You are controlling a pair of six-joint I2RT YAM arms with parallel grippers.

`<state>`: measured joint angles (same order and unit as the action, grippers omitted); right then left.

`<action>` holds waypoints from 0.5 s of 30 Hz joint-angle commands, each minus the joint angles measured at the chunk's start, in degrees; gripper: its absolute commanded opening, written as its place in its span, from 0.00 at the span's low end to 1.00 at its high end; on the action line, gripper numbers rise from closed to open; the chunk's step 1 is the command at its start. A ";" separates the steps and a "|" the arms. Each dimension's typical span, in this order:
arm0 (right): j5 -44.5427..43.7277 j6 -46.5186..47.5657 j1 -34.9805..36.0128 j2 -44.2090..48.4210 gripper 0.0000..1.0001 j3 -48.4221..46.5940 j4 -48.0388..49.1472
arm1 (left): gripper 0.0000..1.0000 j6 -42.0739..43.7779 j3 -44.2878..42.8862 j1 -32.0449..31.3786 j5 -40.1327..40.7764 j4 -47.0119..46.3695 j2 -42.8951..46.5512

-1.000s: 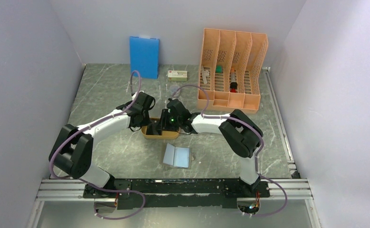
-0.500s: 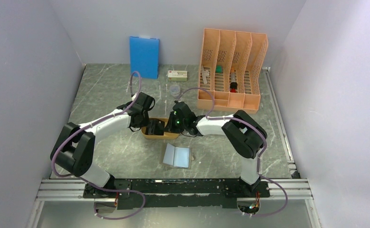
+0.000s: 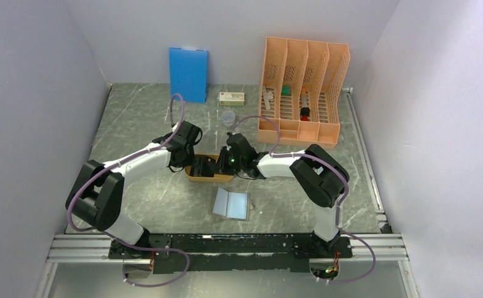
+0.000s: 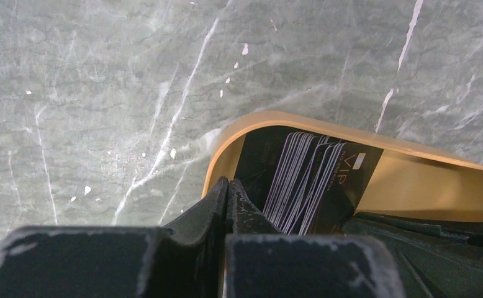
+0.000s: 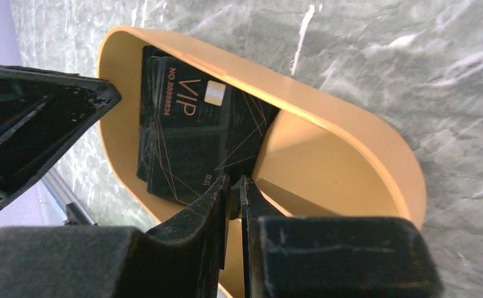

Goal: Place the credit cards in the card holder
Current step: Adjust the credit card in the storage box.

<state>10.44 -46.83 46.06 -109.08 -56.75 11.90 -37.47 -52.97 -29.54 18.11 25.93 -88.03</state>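
While the left gripper pinches closed on nothing beside the credit cards, the right gripper stands a slit apart at their corner, grip unclear; the card holder lies open in front of both, nearer the robot's base.

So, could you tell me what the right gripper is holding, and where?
The right gripper seems to pinch a credit card by its near edge, inside the orange tray.

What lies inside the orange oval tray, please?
Black credit cards, stacked, the top one printed VIP, lie in the tray. How many there are cannot be told: the top card covers those below, and the right gripper hides one corner.
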 commanded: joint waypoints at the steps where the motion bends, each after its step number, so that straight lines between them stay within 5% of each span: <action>1: 3.90 -1.33 -0.36 0.79 0.17 0.44 3.89 | 0.05 -0.23 0.76 0.49 -1.81 -0.83 -0.03; 15: 4.50 0.14 0.78 -2.70 0.23 -5.82 0.38 | 0.05 -0.61 0.55 0.56 -1.35 -0.24 0.58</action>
<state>14.48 -47.55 46.35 -109.80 -60.07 13.72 -37.50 -52.60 -29.54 16.82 25.89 -88.03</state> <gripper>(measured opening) 0.227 0.054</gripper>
